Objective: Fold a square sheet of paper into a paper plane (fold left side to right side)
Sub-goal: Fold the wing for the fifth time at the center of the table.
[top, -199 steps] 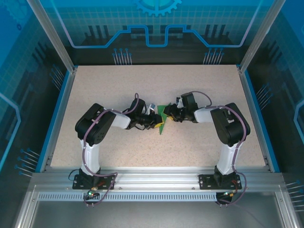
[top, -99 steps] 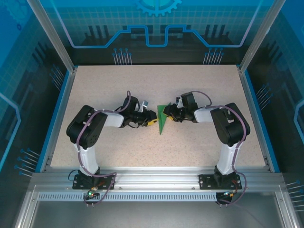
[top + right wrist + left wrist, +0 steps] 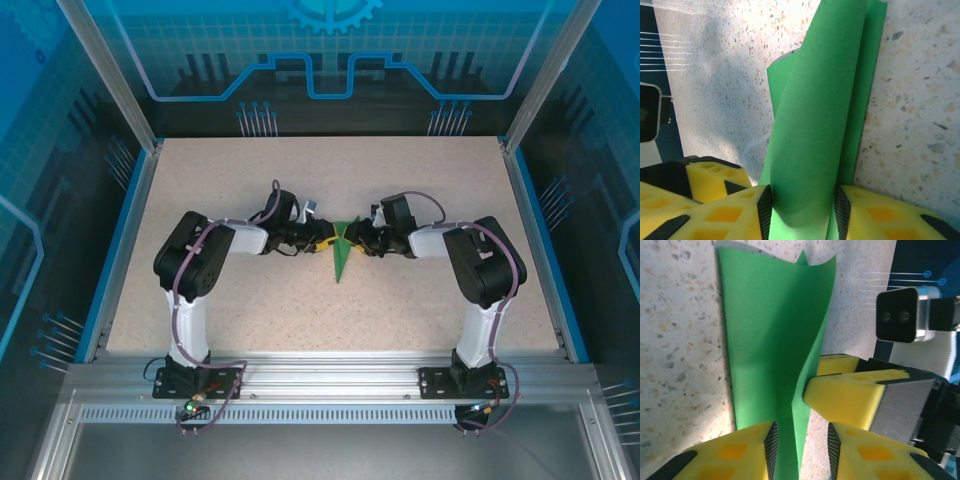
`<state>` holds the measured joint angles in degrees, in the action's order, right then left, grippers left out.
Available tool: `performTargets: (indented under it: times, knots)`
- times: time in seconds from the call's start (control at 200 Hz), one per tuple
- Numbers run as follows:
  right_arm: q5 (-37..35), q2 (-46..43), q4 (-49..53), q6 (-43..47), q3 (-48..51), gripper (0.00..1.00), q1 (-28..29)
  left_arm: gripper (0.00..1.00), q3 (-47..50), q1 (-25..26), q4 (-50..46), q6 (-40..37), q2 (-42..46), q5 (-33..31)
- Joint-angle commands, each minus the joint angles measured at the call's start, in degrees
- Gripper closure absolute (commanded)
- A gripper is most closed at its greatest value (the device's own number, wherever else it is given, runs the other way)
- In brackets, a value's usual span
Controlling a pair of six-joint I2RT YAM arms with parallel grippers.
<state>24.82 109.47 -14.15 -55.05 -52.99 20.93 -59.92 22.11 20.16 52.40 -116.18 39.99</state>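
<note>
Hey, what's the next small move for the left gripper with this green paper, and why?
Probably close the left gripper on the paper. Its jaws stand open around a raised flap, with table showing beside one pad, while the right gripper pinches the paper from the opposite side. A firm grip seems needed before folding it over rightward.

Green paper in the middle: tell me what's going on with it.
Both arms meet over the paper, a narrow, creased, pointed shape in the middle of the table. The right gripper holds it, its pads touching a bulging folded flap on both sides. The left gripper straddles the paper from the other side with its jaws apart, a gap showing beside the sheet. One flap stands up off the table, so the fold is not pressed flat yet.
</note>
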Motion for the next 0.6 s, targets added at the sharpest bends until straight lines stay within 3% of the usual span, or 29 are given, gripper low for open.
performTargets:
  times: [0.0,0.475,0.595]
  knots:
    - [-1.4,2.8,3.9,1.2,0.3,0.60,1.0,0.66,-1.9,0.0,-1.2,-0.3,-1.8,2.3]
    - [-1.2,3.0,4.1,1.3,0.2,0.60,1.0,0.66,-3.8,1.2,0.9,1.1,-4.8,3.2]
    - [-1.3,2.9,4.3,1.2,0.2,0.60,1.0,0.71,-4.5,1.4,0.7,1.0,-5.4,3.2]
